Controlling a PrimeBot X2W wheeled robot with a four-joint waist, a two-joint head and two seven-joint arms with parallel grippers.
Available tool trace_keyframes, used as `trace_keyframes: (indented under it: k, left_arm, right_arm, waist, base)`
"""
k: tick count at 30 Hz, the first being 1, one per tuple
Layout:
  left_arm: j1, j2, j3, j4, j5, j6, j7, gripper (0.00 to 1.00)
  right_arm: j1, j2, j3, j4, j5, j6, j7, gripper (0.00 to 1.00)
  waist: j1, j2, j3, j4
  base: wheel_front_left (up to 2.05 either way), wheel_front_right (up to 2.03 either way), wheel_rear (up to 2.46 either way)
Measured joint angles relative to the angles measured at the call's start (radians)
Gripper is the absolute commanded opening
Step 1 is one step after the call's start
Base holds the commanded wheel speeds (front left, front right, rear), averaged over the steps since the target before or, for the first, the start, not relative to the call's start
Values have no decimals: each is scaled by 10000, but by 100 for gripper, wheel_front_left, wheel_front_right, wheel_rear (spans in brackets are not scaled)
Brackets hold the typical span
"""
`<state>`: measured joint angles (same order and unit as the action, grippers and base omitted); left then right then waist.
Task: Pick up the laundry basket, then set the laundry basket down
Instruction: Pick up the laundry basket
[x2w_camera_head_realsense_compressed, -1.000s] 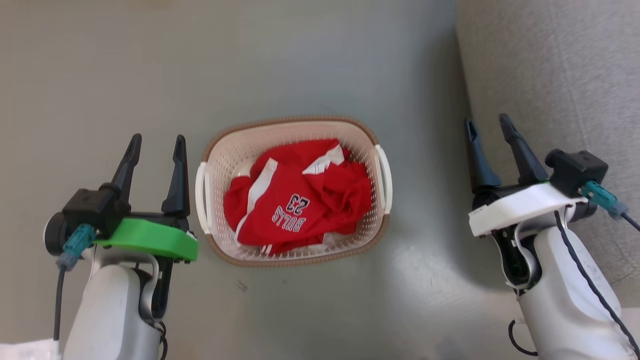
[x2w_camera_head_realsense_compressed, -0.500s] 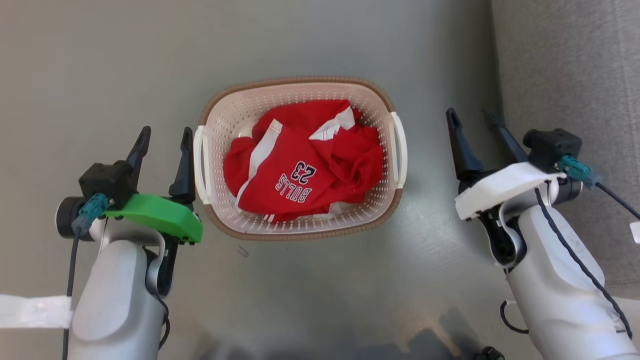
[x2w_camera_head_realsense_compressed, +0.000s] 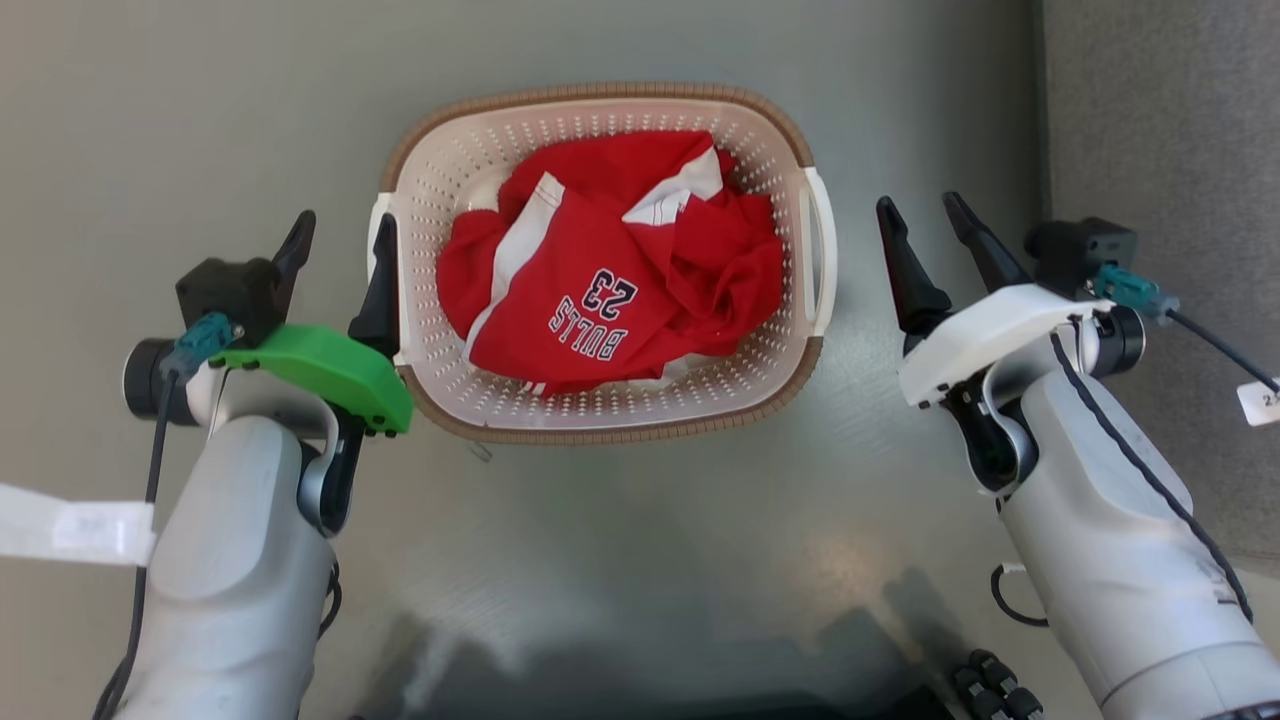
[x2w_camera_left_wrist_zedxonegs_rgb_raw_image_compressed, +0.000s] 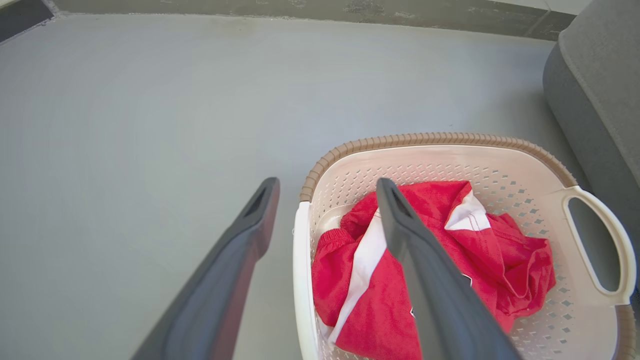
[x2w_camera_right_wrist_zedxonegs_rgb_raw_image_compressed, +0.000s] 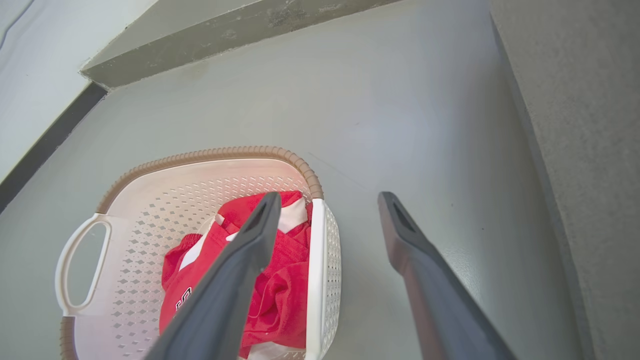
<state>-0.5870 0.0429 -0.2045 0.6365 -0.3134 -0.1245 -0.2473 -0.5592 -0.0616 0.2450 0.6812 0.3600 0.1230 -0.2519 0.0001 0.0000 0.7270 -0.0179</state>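
The laundry basket (x2w_camera_head_realsense_compressed: 590, 92) sits on the grey floor (x2w_camera_head_realsense_compressed: 200, 100) between the two grippers, a red jersey (x2w_camera_head_realsense_compressed: 610, 270) crumpled inside it. The left gripper (x2w_camera_head_realsense_compressed: 345, 220) is open, its inner finger just beside the basket's left handle (x2w_camera_left_wrist_zedxonegs_rgb_raw_image_compressed: 300, 260); in its wrist view that handle lies between the two fingers. The right gripper (x2w_camera_head_realsense_compressed: 917, 202), also open, stands near the right handle (x2w_camera_head_realsense_compressed: 825, 250), with a grey upholstered edge (x2w_camera_head_realsense_compressed: 1160, 100) on its outer side.
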Motion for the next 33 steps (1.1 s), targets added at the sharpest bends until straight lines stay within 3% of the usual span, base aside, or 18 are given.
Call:
trace_keyframes:
  k: [16, 23, 33]
  left_arm:
    - [-1492, 0, -708, 1755, -539, 0, 290, 100]
    - [-2011, -19, -976, 2518, -882, 0, 516, 100]
    - [-2791, -31, -1346, 3089, -1168, 0, 809, 100]
  right_arm:
    - [-1520, -12, 913, 1484, 913, 2, 157, 100]
    - [-1918, -12, 1912, 1703, 1795, 2, 431, 100]
    - [-2568, -29, 2272, 2192, 2324, 2, 562, 100]
  waist:
    - [-1, 0, 1211, 60]
    - [-1, 0, 1668, 195]
    - [0, 0, 2195, 290]
  base:
    - [0, 0, 0]
    - [0, 0, 0]
    - [0, 0, 0]
